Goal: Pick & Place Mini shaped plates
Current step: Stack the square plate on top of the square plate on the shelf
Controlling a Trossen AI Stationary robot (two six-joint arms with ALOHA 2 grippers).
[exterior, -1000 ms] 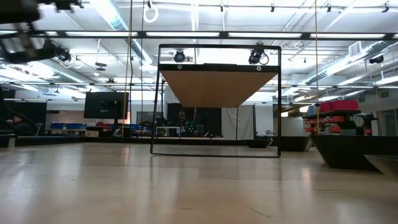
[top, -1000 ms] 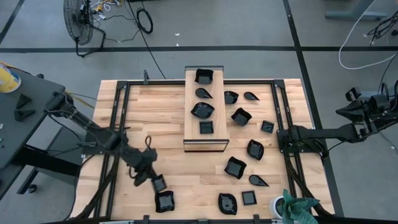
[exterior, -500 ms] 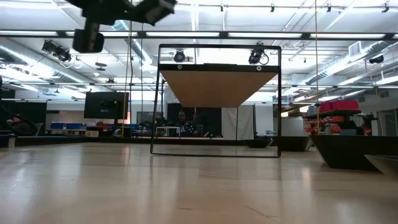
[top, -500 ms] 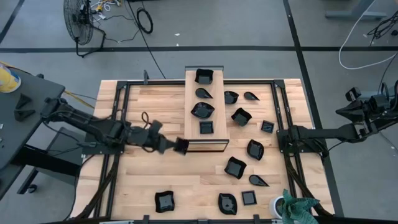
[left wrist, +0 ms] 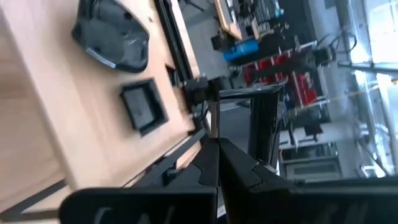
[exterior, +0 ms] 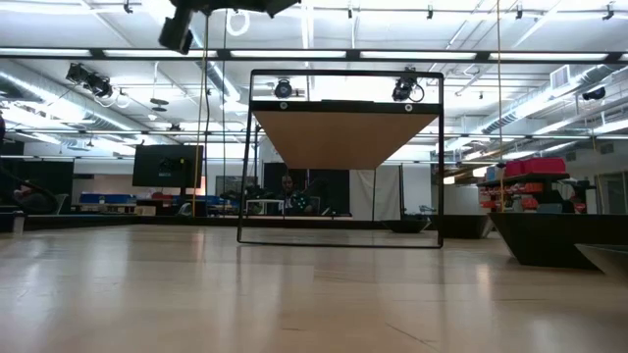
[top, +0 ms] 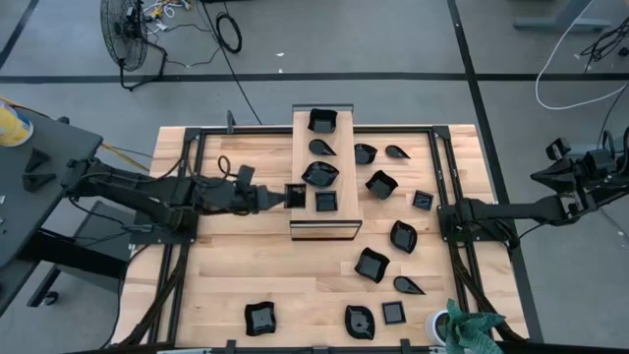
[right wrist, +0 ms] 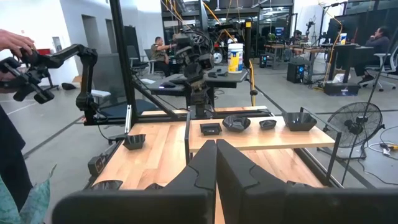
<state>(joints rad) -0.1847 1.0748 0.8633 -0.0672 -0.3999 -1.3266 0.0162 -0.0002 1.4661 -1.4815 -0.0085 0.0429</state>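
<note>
Several small glossy black plates lie scattered on the wooden table (top: 246, 265), and several more sit on the long light wooden board (top: 324, 228). My left gripper (top: 283, 197) reaches in from the table's left and is shut on a small square plate (top: 295, 195) at the board's left edge, beside another square plate (top: 325, 202) on the board. In the left wrist view that other square plate (left wrist: 143, 109) and a wavy one (left wrist: 112, 40) show on the board. My right gripper (right wrist: 216, 155) is shut at the table's right side, touching nothing. My left gripper pinches the small square plate by its left rim (top: 290, 196) between its two fingers. The fingers come nearly level from the table's left. The plate is lifted clear, over the board's left edge; how it tilts I cannot tell.
Black frame rails (top: 192, 177) run along the table's left and right sides. A green plant (top: 470, 329) and a white cup (top: 439, 324) sit at the near right corner. Loose plates (top: 371, 265) lie right of the board and along the near edge (top: 260, 318). A person's hands (right wrist: 18, 56) show beyond the table.
My left gripper has risen from the table's near left part and swung toward the far edge and the right, up to the board's left edge, rolling its wrist. The small square plate has gone with it, lifted clear of the table.
</note>
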